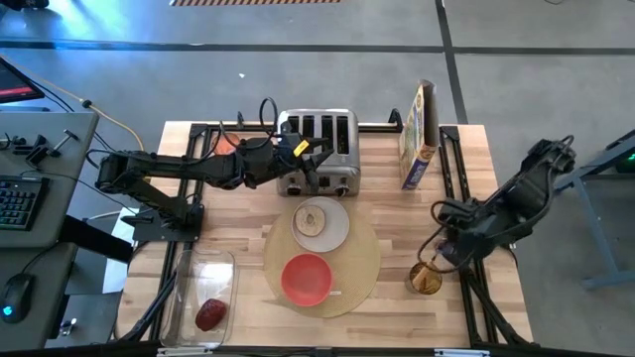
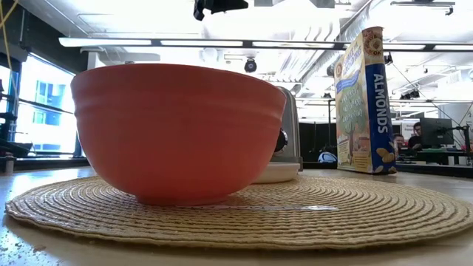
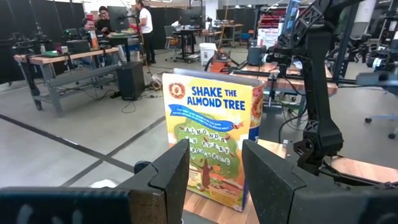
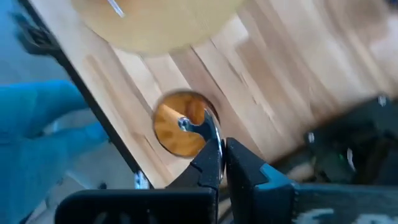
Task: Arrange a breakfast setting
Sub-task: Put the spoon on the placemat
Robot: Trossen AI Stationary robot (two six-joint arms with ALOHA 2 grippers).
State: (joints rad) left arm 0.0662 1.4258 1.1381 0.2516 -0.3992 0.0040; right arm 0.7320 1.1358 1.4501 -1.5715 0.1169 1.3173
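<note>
The round tan placemat [image 1: 359,260] lies at the table's middle. On it the red bowl [image 1: 307,278] stands near the front, and the small white plate [image 1: 335,230] with the round toast slice [image 1: 315,219] stands behind it. The dark red fruit [image 1: 210,313] lies in the clear tub [image 1: 194,268] at the front left. My right gripper [image 1: 437,260] hangs over a round amber cup [image 4: 177,130] at the front right, shut on the spreader knife's metal blade. My left gripper [image 1: 313,164] is open and empty above the silver toaster [image 1: 319,134]. My right gripper pinches a curved metal piece of the knife [image 4: 200,124] between its two fingers, coming from above and pointing down. The piece sticks up over the amber cup. The knife's tan wooden handle can be seen below the fingers.
An almond cereal box [image 1: 417,137] stands upright at the back right, also seen in the left wrist view [image 3: 211,143]. A thin shiny strip [image 2: 295,208] lies on the mat right of the bowl. Bare wood lies between the mat and the cup.
</note>
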